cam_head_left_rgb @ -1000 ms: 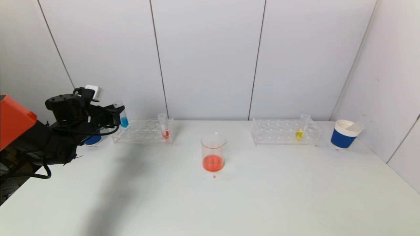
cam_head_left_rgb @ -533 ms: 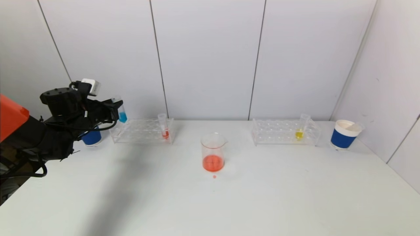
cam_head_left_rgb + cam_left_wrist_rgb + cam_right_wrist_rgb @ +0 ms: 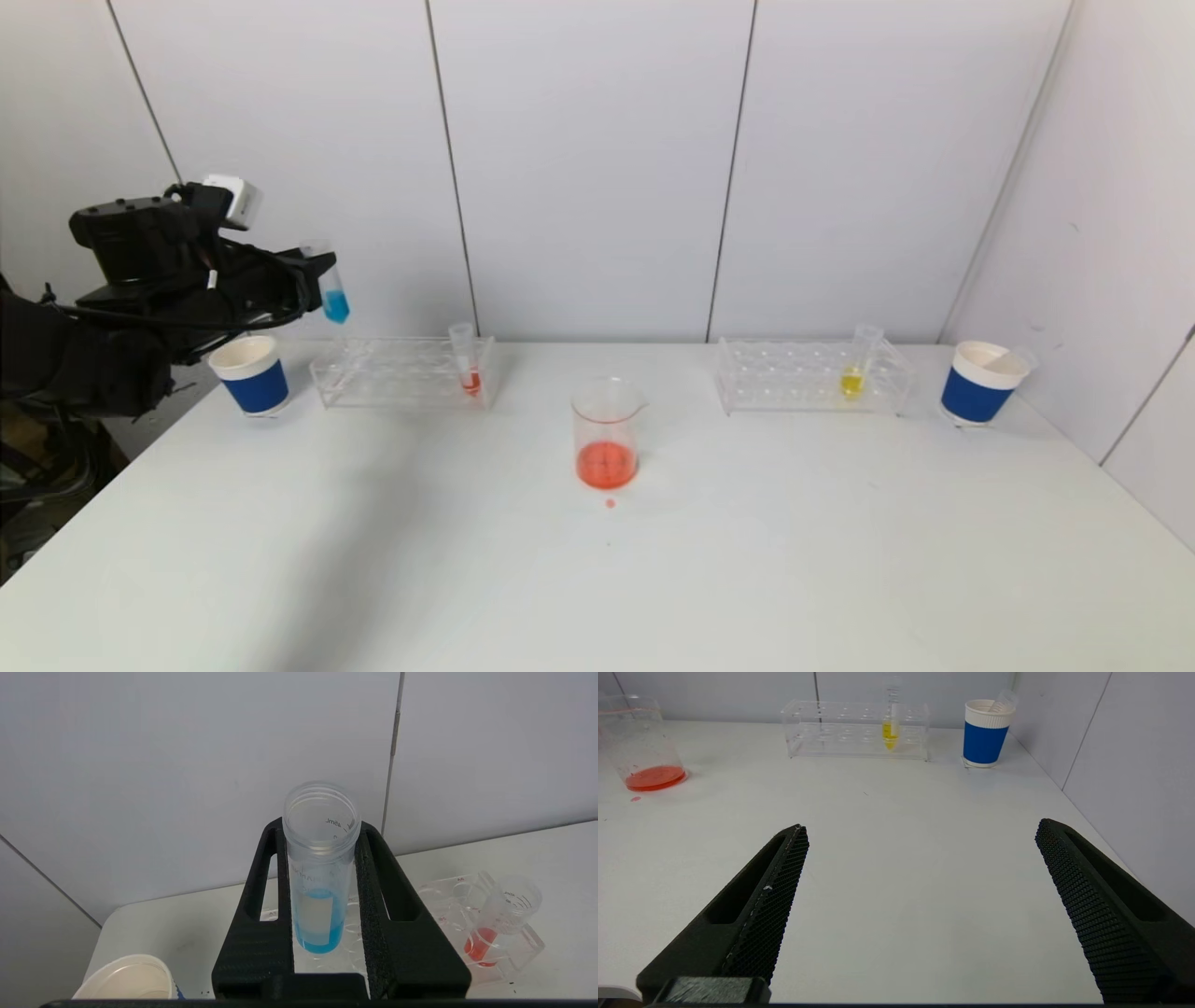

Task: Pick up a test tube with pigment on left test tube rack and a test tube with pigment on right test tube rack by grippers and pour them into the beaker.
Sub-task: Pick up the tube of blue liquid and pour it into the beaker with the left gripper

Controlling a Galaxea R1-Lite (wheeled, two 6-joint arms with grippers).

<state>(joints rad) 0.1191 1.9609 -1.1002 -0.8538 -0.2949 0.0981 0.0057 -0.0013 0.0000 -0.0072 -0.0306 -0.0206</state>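
One blue tube (image 3: 319, 877) sits upright, clamped between the left claw's (image 3: 320, 891) fingers.

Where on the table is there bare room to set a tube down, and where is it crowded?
Bare: the wide front of the table before the beaker, and the gaps between the beaker and each rack, left and right. Crowded: the back row, where cups flank the racks.

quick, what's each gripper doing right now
Left gripper: closed on the blue test tube, held above the left rack.
Right gripper: open, empty, low over the table.
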